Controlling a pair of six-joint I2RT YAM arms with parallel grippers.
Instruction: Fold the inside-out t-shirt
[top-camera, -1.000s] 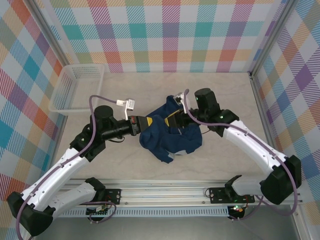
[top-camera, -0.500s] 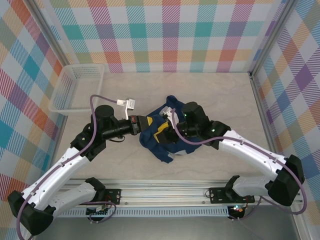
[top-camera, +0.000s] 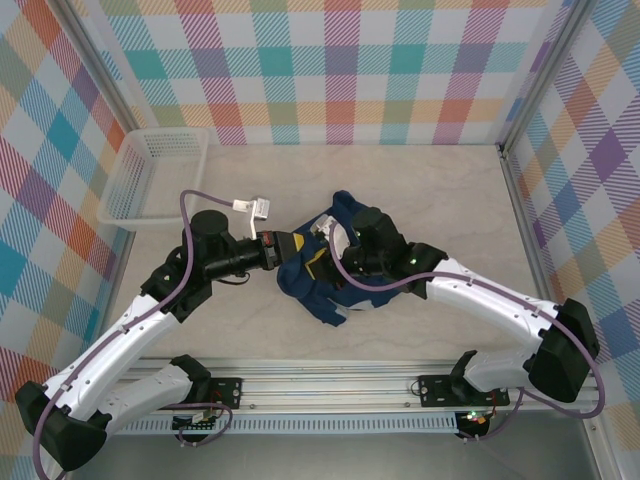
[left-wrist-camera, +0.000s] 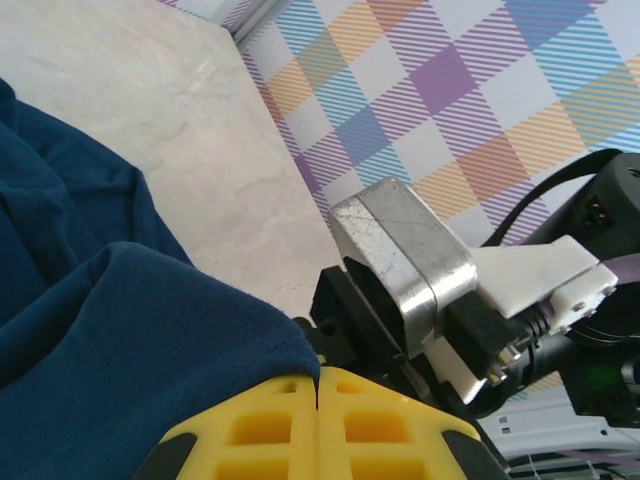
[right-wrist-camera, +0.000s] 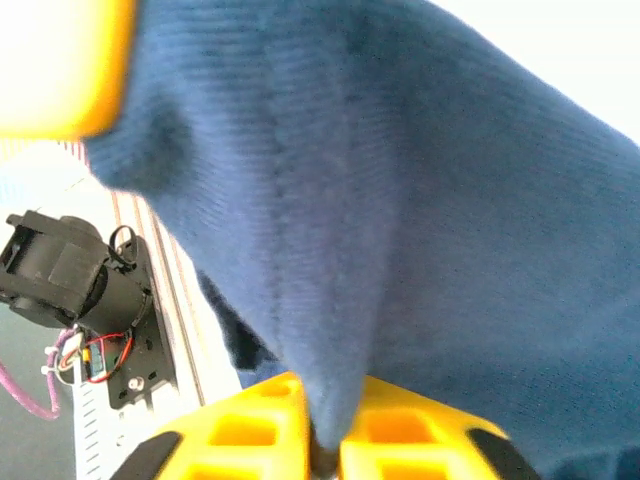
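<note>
Two grippers, left (left-wrist-camera: 318, 412) and right (right-wrist-camera: 326, 442), each clamp shut on the one shirt (top-camera: 303, 283), meeting at its left side. One basket (top-camera: 168, 131) sits well left of the shirt.

no text, label, brand or number can be read in any view. the white tag (top-camera: 258, 207) on the left arm's cable is too small to make out. the small circuit board (right-wrist-camera: 98, 360) by the rail is blurred. the inside-out t-shirt (top-camera: 305, 290) shows only navy cloth with pale patches.
</note>
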